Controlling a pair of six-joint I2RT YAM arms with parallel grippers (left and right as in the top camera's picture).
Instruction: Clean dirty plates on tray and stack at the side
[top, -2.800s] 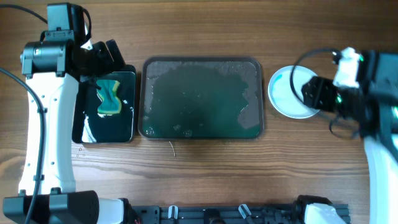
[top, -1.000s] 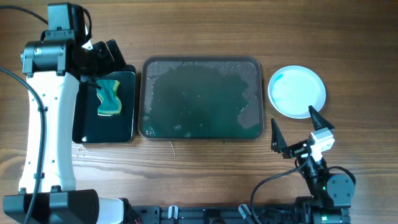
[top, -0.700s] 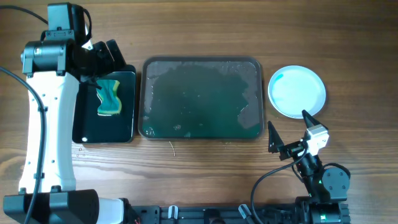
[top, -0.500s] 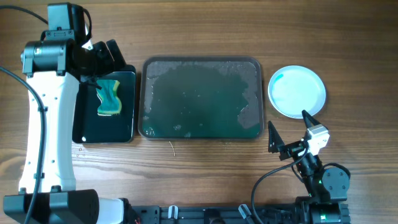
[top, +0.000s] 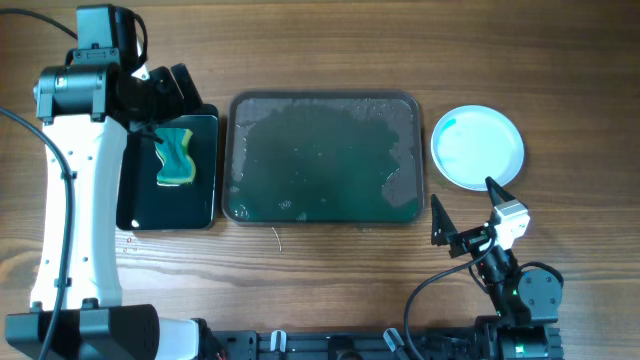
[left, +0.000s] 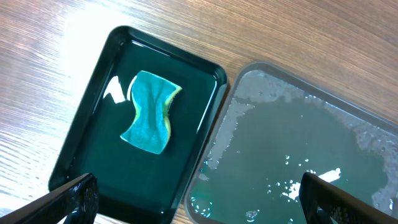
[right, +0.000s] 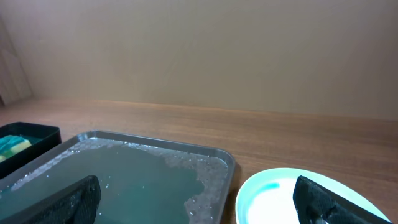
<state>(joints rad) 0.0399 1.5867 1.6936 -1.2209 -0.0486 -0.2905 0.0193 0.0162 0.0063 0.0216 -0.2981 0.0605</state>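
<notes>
Plates (top: 478, 147) show from overhead as one pale blue round on the worktop (top: 330, 270), just ahead of the right gripper (top: 461, 192) and a little to its right. Whether others lie under it cannot be told from these views. The tray (top: 320, 150), ahead and to the left of that gripper, carries no plate, only a wet film with foam (top: 405, 180) along its edges.

The right gripper is spread wide and holds nothing, its fingertips near the plate's closest edge but not touching it. The left gripper (left: 202, 198) is also fully spread and empty. It hangs over the glossy black tray (top: 140, 205), with the green-yellow sponge (top: 178, 158) lying below it.

The plate looks stiff and shallow, probably light, and it is likely slick if it is wet. Whether it would chip if dropped cannot be judged, so a gentle set-down seems wise. A teal smear (top: 447, 125) sits near the rim on the side away from the right gripper, which suggests the cleaning may not be complete.

The rim is the only sensible place to take hold. One finger would go over the lip and one under it, at the edge nearest the right gripper. Because the plate lies flat on the wood, the lower finger would have to slide in low, and a shallow bite on a wet rim could slip.
</notes>
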